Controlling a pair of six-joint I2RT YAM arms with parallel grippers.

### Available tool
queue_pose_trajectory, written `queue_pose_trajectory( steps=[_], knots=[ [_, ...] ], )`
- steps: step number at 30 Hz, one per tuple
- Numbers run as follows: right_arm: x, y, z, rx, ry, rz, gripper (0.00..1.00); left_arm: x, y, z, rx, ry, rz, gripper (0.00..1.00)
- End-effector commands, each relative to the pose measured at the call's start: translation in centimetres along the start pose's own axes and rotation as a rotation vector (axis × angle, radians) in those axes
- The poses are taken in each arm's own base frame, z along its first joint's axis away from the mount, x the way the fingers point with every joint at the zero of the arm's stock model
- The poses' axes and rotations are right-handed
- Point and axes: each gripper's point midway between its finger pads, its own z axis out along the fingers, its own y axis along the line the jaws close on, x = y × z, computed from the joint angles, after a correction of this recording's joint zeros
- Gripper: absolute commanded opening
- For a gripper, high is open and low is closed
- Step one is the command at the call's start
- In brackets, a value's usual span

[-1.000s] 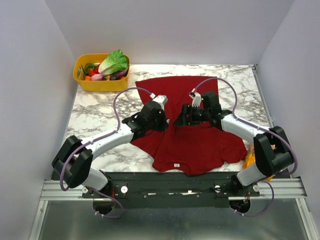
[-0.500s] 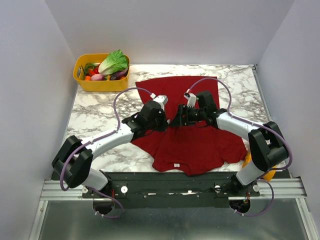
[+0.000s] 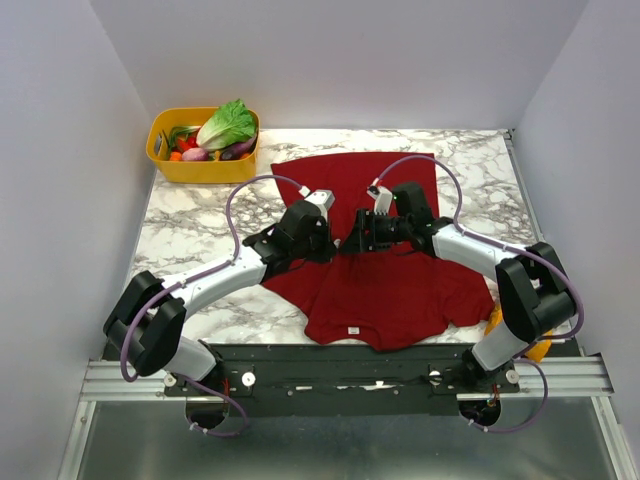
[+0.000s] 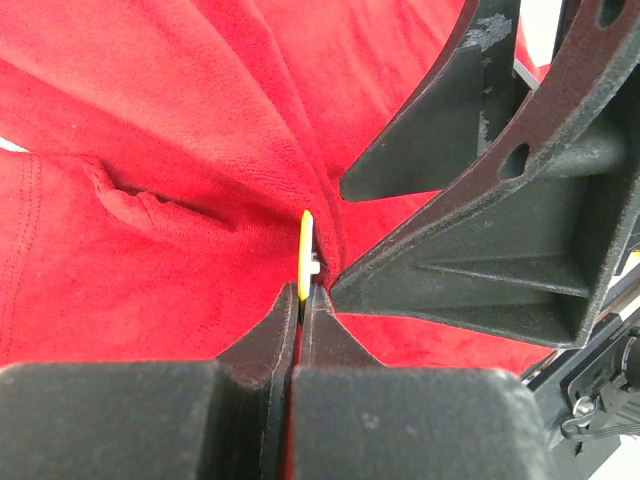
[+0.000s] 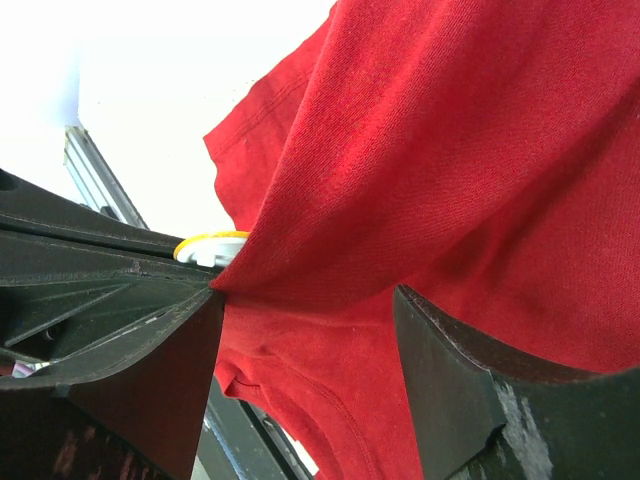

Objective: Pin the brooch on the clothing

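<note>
Top external: marble table (image 3: 180, 215), pale walls (image 3: 60, 150), the clothing (image 3: 390, 290) spread out. Left gripper (image 4: 300, 300) pinches the brooch (image 4: 305, 255); right gripper (image 5: 307, 295) gapes wide.

light: bright, even | shadows: soft | wrist backgrounds: overexposed white | near jaws: blurred

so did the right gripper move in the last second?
Yes. In the top view the right gripper shifted left, toward the side of the yellow basket, closing on the left gripper over the T-shirt.
</note>
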Motion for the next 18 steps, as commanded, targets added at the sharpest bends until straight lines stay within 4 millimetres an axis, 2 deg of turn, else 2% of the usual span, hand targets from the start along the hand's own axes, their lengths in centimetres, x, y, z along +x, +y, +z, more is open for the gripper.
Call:
queue_pose_trajectory(
  steps=[1,3,4,9,16,18],
  knots=[
    [0.3,0.1,0.2,0.01,0.002,-0.025,0.77,-3.8,-4.9,-1.7,0.193,-0.098,-0.017,0.0],
    [0.4,0.0,0.2,0.014,0.003,-0.028,0.77,-3.5,-5.1,-1.8,0.204,-0.089,-0.024,0.0],
    [0.4,0.0,0.2,0.015,0.002,-0.03,0.77,-4.2,-5.5,-2.0,0.222,-0.113,-0.027,0.0],
    [0.7,-0.7,-0.1,0.057,-0.004,-0.044,0.77,-4.8,-5.7,-2.6,0.244,-0.14,-0.047,0.0],
    [0.7,-1.1,-0.2,0.078,-0.009,-0.054,0.74,-6.1,-4.5,-3.9,0.186,-0.189,-0.021,0.0],
    [0.6,-1.0,-0.2,0.076,-0.009,-0.06,0.72,-5.6,-4.0,-3.9,0.172,-0.163,-0.01,0.0]
  ],
)
